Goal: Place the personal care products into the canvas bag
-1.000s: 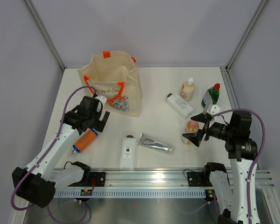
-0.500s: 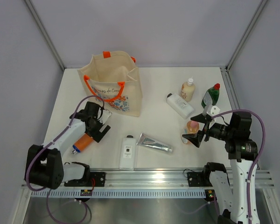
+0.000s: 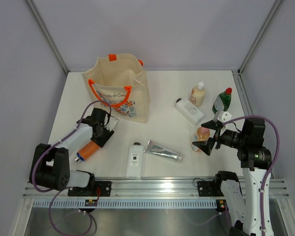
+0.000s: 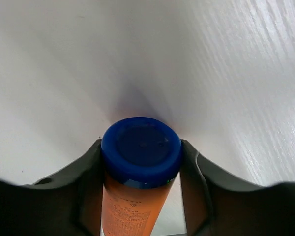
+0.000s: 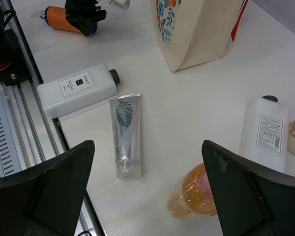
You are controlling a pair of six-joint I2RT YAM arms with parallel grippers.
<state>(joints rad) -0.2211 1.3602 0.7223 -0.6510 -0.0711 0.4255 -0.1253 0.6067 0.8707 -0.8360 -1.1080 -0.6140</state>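
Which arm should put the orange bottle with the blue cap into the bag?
The left. The left pincer grips the orange bottle at one blue end, right beside the canvas bag. The right pincer is open, far across the table by the peach bottle.

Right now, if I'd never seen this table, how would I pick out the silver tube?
Start at the big cream canvas bag at the far left. Toward the near edge from its right corner, the silver tube lies flat, just right of a white bottle. It is the only shiny, metallic thing; its neighbours are bottles.
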